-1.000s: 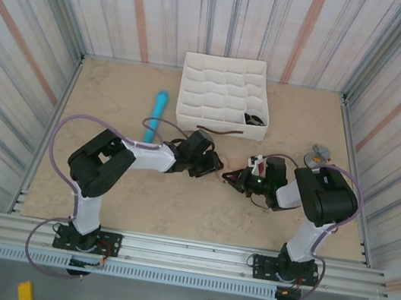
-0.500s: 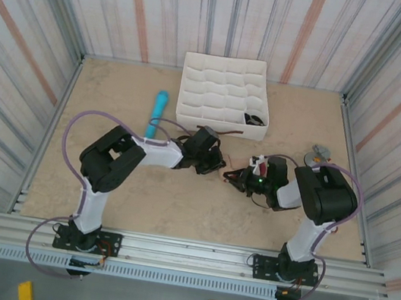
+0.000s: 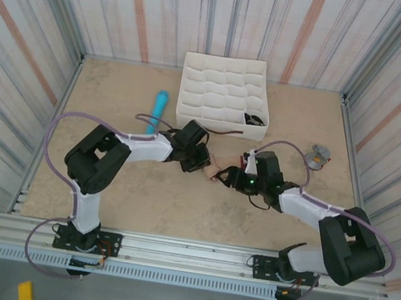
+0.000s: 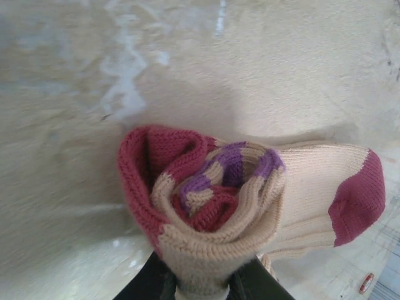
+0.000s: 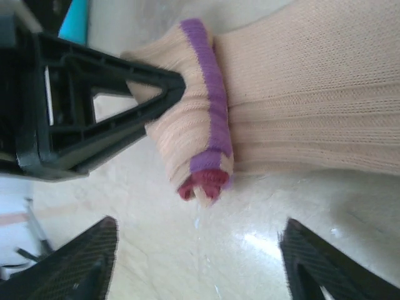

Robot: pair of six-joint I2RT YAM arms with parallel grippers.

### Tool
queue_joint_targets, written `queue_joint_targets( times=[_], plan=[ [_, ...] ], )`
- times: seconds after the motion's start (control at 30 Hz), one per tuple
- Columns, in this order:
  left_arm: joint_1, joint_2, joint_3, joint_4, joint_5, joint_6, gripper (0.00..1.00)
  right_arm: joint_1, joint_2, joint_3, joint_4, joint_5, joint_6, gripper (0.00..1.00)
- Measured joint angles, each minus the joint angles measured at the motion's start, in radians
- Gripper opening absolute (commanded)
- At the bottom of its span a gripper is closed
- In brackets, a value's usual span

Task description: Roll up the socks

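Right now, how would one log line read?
task: roll socks | left gripper: shut on beige sock, partly rolled | right gripper: open, facing sock

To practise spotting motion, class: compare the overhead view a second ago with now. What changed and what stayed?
The right arm unfolded, elbow swinging toward the near right corner; the right tool, open, slid slightly left toward the beige sock. The left tool, shut on the sock's rolled end, drew left. Blue cylinder and white organiser stayed put.

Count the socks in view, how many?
2. The beige sock, partly rolled, is pinched in the left claw mid-table. A dark bundle, likely the black sock, sits in the organizer's near-right compartment. Others may be hidden.
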Motion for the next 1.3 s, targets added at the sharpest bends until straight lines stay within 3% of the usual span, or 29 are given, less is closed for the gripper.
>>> queue_joint_targets(
  times=[0.2, 0.47, 0.7, 0.97, 1.17, 1.3],
  plan=[
    [0.001, -0.076, -0.078, -0.044, 0.001, -0.013, 0.00, 0.246, -0.056, 0.019, -0.119, 0.317, -0.156, 0.77],
    [0.001, -0.113, -0.106, -0.084, 0.005, -0.031, 0.00, 0.485, 0.005, 0.074, -0.081, 0.646, -0.379, 0.76],
    [0.005, -0.119, -0.112, -0.093, 0.015, -0.032, 0.00, 0.596, 0.175, 0.142, 0.002, 0.818, -0.512, 0.72],
    [0.013, -0.119, -0.119, -0.091, 0.038, -0.040, 0.00, 0.626, 0.301, 0.153, 0.104, 0.960, -0.558, 0.67],
    [0.020, -0.119, -0.123, -0.085, 0.052, -0.047, 0.00, 0.630, 0.340, 0.153, 0.133, 1.008, -0.556, 0.43],
    [0.020, -0.119, -0.126, -0.079, 0.056, -0.051, 0.04, 0.634, 0.345, 0.153, 0.135, 1.016, -0.544, 0.15]
  ],
)
